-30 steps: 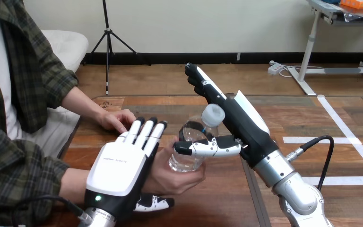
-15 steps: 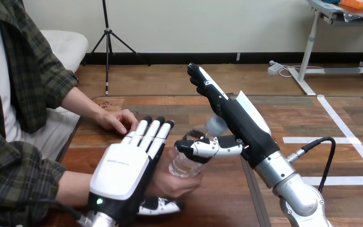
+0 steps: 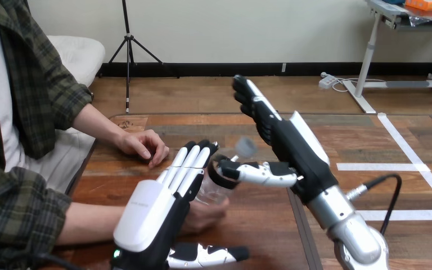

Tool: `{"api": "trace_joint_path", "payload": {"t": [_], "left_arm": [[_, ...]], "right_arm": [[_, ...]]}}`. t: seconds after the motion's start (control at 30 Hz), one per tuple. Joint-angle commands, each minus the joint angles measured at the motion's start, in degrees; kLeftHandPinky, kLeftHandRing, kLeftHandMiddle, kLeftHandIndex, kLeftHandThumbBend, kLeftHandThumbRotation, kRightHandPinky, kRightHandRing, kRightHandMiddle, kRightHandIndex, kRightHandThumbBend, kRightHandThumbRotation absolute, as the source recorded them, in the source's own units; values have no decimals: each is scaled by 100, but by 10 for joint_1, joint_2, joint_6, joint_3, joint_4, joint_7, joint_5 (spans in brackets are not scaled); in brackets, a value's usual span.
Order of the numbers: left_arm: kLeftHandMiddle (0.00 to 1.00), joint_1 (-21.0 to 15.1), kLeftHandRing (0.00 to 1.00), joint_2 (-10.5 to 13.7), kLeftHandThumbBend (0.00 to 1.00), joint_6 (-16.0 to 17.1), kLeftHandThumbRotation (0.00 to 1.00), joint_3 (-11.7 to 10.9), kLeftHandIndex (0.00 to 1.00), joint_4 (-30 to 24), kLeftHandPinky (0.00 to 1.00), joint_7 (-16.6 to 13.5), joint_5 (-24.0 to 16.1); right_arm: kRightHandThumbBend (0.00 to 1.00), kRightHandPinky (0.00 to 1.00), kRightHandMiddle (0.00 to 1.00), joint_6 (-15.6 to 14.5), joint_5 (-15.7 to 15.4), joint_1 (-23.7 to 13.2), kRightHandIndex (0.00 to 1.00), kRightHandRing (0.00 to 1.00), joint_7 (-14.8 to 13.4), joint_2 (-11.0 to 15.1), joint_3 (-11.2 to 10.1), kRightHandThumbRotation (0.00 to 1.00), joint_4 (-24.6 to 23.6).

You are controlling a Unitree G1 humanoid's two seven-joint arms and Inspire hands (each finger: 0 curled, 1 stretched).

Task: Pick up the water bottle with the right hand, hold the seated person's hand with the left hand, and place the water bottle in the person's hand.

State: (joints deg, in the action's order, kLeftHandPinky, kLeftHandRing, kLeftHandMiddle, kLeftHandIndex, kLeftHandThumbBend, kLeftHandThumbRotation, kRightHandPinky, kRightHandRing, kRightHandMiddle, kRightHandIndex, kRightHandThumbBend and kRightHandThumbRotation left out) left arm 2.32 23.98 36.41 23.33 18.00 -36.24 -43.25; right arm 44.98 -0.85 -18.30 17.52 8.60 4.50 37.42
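Note:
A clear water bottle with a white cap leans to the right in the person's hand, whose fingers wrap its lower part. My left hand lies over that hand's back and wrist with straight fingers beside the bottle and its thumb stretched out below the wrist; it is open. My right hand stands open to the right of the bottle, fingers pointing up and away. Its thumb reaches left across the bottle's shoulder.
The person's other hand rests curled on the wooden table at the back left. White tape lines cross the table's right side. A black cable loops by my right forearm.
The person's hand has sunk lower with the bottle, which now leans more to the right. My right hand has shifted right, fingers clear of the bottle. My left hand has slid right.

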Motion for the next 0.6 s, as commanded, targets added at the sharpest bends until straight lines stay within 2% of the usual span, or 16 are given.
{"api": "trace_joint_path", "payload": {"t": [0.0, 0.07, 0.1, 0.17, 0.2, 0.27, 0.3, 0.43, 0.5, 0.57], "left_arm": [[100, -58, 97, -47, 65, 133, 80, -28, 99, 64, 83, -54, 78], [99, -63, 96, -61, 57, 166, 84, -28, 99, 82, 81, -68, 83], [98, -65, 94, -65, 48, 176, 89, -29, 98, 88, 79, -72, 84], [98, -61, 94, -78, 45, 189, 91, -29, 98, 92, 78, -67, 99], [97, -60, 93, -81, 37, 194, 94, -30, 98, 94, 77, -65, 102], [96, -54, 92, -96, 31, 201, 96, -30, 97, 91, 76, -56, 118], [95, -52, 92, -100, 29, 205, 97, -31, 97, 92, 76, -53, 122], [92, -36, 90, -134, 26, 223, 99, -23, 94, 84, 76, -19, 178], [92, -33, 89, -141, 26, 229, 99, -26, 93, 84, 77, -10, 186], [90, -29, 88, -154, 24, 235, 100, -31, 92, 82, 76, -14, 177]], "right_arm": [[85, 99, 100, 50, 50, -1, 99, 100, -20, -31, -31, 44, -23], [82, 97, 100, 60, 55, 5, 98, 99, -31, -41, -36, 46, -25], [79, 95, 99, 63, 57, 7, 97, 97, -33, -43, -37, 47, -26], [78, 94, 98, 75, 59, 13, 96, 97, -45, -52, -41, 47, -26], [74, 90, 97, 78, 60, 14, 95, 94, -48, -54, -42, 48, -27], [69, 87, 95, 94, 49, 18, 93, 92, -67, -60, -47, 49, -26], [66, 85, 93, 99, 46, 19, 92, 91, -73, -61, -48, 50, -26], [54, 77, 89, 122, 61, 28, 88, 85, -82, -77, -52, 53, -25], [51, 75, 88, 128, 61, 29, 86, 84, -85, -79, -53, 53, -24], [49, 74, 87, 135, 70, 33, 85, 82, -84, -85, -53, 54, -25]]}}
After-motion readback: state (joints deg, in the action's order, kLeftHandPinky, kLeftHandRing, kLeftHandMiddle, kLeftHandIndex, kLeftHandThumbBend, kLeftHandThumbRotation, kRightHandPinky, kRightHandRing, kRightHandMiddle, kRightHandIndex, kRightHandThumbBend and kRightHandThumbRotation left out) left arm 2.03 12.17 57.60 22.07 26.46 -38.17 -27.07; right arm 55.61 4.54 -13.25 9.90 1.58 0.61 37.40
